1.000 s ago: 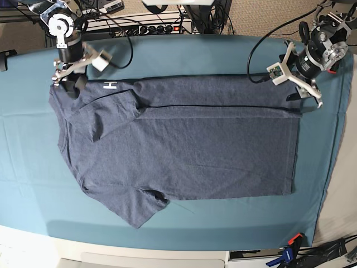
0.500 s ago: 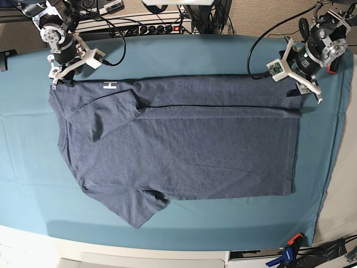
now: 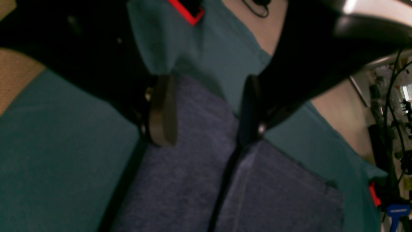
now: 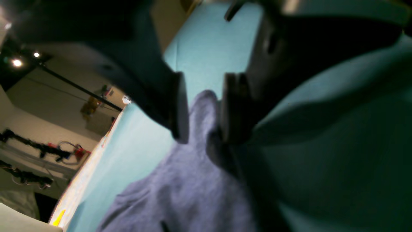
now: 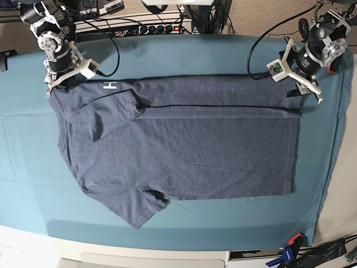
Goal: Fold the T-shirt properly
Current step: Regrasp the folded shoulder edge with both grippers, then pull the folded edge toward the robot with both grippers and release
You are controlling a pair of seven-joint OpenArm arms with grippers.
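**Closing in on the shirt at both far corners**

Lying flat across the teal cloth [image 5: 178, 53] that covers the tabletop, the T-shirt [image 5: 184, 151] is spread wide, neck end toward the base view's left and hem toward its right. Its far long edge is folded over toward the middle, leaving a straight crease running along the body. 1 sleeve lies folded onto the chest, the other sticks out at the near edge. A small white mark [image 5: 110, 85] shows by the far shoulder.

Over at the shoulder corner, the right gripper [image 4: 201, 108] is down on the fabric. From its wrist camera the 2 jaws stand a narrow gap apart with a raised ridge of blue-grey cloth between them; whether the pads actually press on that ridge I cannot tell, the view is blurred.

At the hem corner, the left gripper [image 3: 206, 111] hangs over the shirt's far corner. Its jaws are spread wide, 1 pad above the folded-over strip, the other right at the shirt's hem edge by the fold line, with nothing caught between them.

Beyond the tabletop's far edge sits a power strip [image 5: 156, 27] amid dark cables. A blue clamp [image 5: 285, 254] bites the near corner of the cloth.
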